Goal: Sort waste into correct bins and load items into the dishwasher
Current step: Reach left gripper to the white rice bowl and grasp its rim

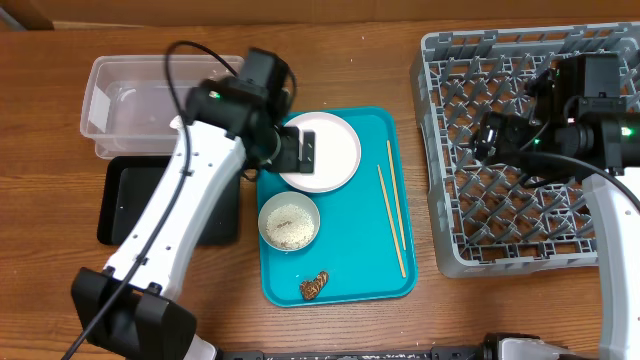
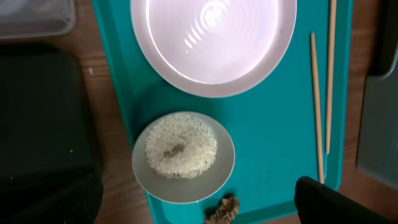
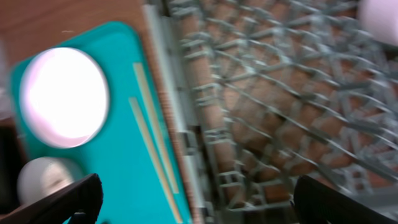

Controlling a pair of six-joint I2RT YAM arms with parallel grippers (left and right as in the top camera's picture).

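1. Our left arm [image 1: 190, 190] reaches out and bends to the right.
2. Our left gripper [image 1: 306, 150] points down, jaws wide apart, empty.
3. Our right arm [image 1: 615, 260] bends to the left.
4. Our right gripper [image 1: 490, 132] is wide apart too, empty.

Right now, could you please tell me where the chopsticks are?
In the overhead view, the chopsticks lie side by side on the right part of the teal tray, between the white plate and the grey dish rack.
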